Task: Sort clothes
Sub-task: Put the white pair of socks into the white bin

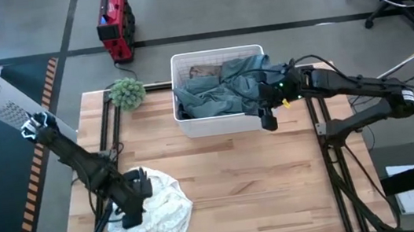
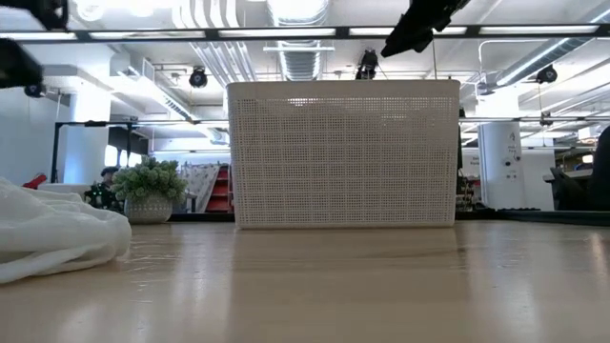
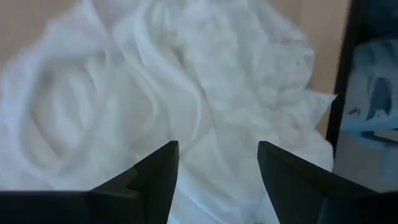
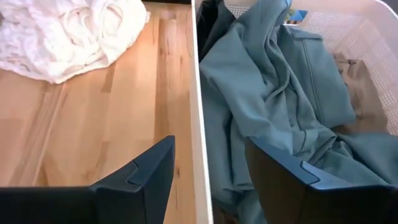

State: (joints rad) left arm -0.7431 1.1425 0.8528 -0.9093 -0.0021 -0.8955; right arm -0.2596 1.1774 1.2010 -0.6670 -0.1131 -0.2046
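Grey-green garment (image 1: 224,90) could snag the bin (image 1: 224,123) rim: right tool (image 1: 267,116) spread above it; left tool (image 1: 135,208) spread over white lace (image 1: 164,216).

bare wood lies open between the white bin (image 1: 223,122) and the white lacy piece (image 1: 159,213).

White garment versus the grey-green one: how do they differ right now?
The white garment lies heaped on the bare table near the left gripper, which is open above it; the grey-green garment sits in the white bin, by the open right gripper. The white one looks thin and lacy, the grey-green one heavier and plain. Both are crumpled, neither is gripped.
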